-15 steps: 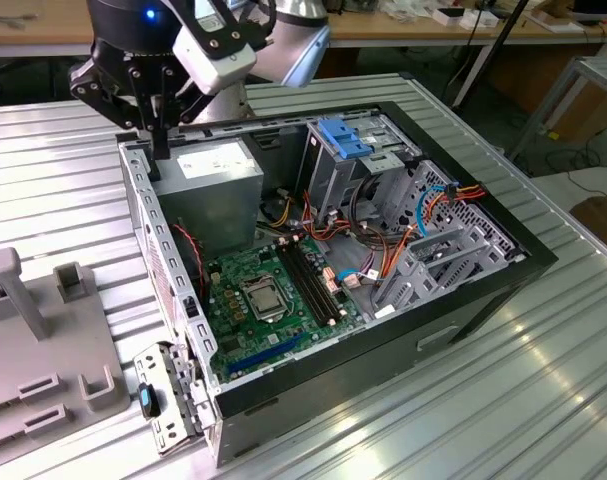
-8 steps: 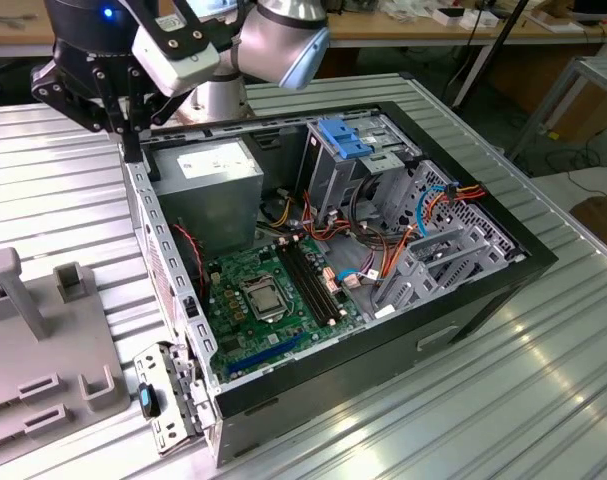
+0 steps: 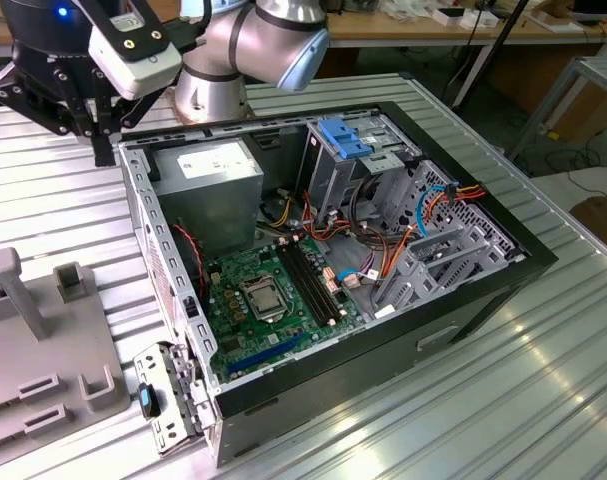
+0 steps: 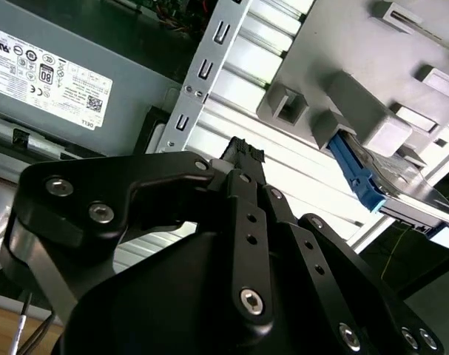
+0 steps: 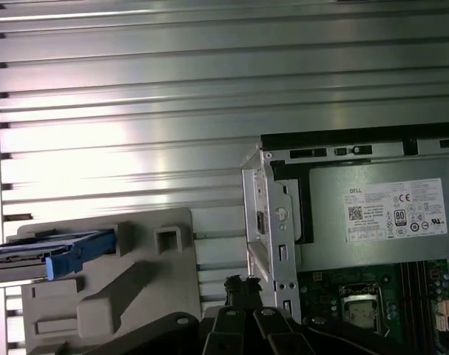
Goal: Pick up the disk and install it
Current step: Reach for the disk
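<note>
A ribbed metal desk (image 3: 543, 380) carries everything. Nearest in the exterior view, at eight o'clock from the computer case (image 3: 433, 345), sits a grey fixture (image 3: 53, 350). In the first wrist view it holds the disk (image 5: 54, 251), a flat grey slab with bright blue rails, one end jutting past the fixture's edge, outside the case.

The open case holds a green motherboard (image 3: 273, 295), a grey power-supply box (image 3: 208, 185), coloured cables (image 3: 433, 215) and a silver drive cage (image 3: 333, 180) topped by a blue bracket (image 3: 348, 138).

Farthest, at ten o'clock, the claw (image 3: 83, 125) hangs above the desk, its fingers (image 4: 242, 170) pressed together on nothing, well apart from the disk.
</note>
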